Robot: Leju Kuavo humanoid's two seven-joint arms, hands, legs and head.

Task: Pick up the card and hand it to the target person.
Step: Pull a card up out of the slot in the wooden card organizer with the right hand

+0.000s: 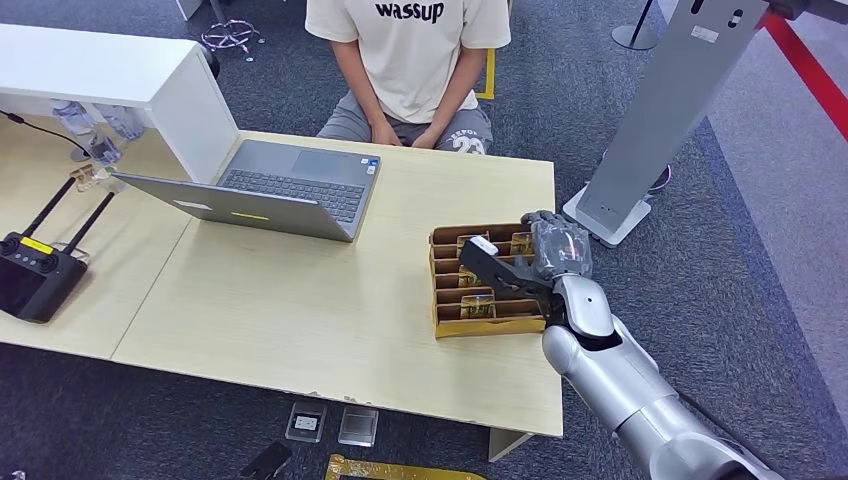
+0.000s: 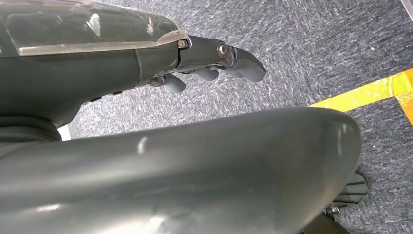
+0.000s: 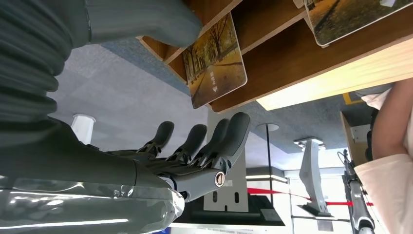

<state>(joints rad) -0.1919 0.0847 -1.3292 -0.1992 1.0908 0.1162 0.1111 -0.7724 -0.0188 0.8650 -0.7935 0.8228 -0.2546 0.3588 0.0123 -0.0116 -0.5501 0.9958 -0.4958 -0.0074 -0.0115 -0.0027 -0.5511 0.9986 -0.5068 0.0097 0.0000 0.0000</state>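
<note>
right hand [image 1: 558, 250] over wooden card tray [image 1: 488, 320] at desk [image 1: 300, 300] edge | fingers [image 3: 214, 141] spread, empty | card [image 3: 215, 58] upright in slot | risk: fingers knock neighbouring cards or shove tray | left hand [image 2: 214, 61] hangs, loosely curled, empty

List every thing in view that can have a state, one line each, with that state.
laptop: lid open, on the table.
card box: open-topped, cards standing upright in its slots.
card: leaning in a slot, not held.
right hand: over the box's far right end, fingers apart, holding nothing.
left hand: hanging over carpet, fingers loosely curled, holding nothing.
person: seated behind the table, hands in lap.
</note>
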